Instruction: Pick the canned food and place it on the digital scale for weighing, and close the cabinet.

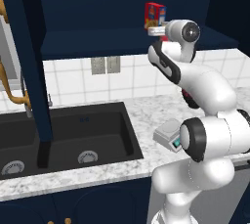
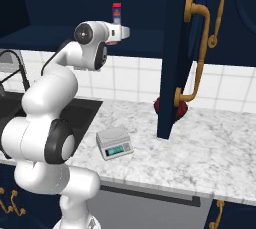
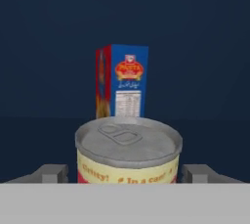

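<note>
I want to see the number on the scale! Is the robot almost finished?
Not yet. Nothing looks done so far. The hand is reaching into the open cabinet, one finger on each side of the can, but I can't tell if it grips. The scale on the counter has nothing on it, and the cabinet needs closing.

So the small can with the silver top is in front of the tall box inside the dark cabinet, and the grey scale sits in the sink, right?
Not quite. The light-grey square digital scale sits on the speckled marble counter, beside the black sink, as the right base view shows. The rest holds: in the hand view the silver-topped can stands before the tall red-and-blue box in the navy cabinet.
</note>
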Tool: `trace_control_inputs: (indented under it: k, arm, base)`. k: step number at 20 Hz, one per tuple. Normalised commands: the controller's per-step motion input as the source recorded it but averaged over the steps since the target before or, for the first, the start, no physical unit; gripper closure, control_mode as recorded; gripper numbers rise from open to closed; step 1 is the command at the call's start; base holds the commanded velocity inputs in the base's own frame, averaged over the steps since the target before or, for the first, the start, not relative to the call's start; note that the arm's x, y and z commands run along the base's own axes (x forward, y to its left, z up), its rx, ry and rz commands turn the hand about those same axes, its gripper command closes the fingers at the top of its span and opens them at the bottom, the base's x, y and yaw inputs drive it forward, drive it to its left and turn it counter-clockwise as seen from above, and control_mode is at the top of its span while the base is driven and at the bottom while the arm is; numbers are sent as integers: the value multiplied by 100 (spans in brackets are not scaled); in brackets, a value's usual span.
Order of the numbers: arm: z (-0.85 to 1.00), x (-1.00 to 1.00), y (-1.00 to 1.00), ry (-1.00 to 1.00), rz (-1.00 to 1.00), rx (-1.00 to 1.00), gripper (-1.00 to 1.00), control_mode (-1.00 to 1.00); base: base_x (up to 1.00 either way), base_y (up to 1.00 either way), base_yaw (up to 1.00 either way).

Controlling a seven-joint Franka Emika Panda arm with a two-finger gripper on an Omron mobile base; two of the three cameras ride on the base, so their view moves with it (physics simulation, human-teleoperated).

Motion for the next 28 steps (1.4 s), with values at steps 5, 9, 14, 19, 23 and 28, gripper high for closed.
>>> trace_control_inputs:
  k: [5,9,14,19,23,28]
  arm:
    - [0,0,-1,0,0,0,100,-100]
    - [0,0,0,0,0,0,100,-100]
    - [-1,-52,-4,-6,0,0,100,-100]
    - [-4,-94,0,-12,0,0,100,-100]
    - [0,-95,24,-9,-22,0,100,-100]
    - [-4,-56,45,0,-50,1,100,-100]
  base:
    - [0,0,0]
    - [0,0,0]
    - [0,0,0]
    - [0,0,0]
    - [0,0,0]
    - [0,0,0]
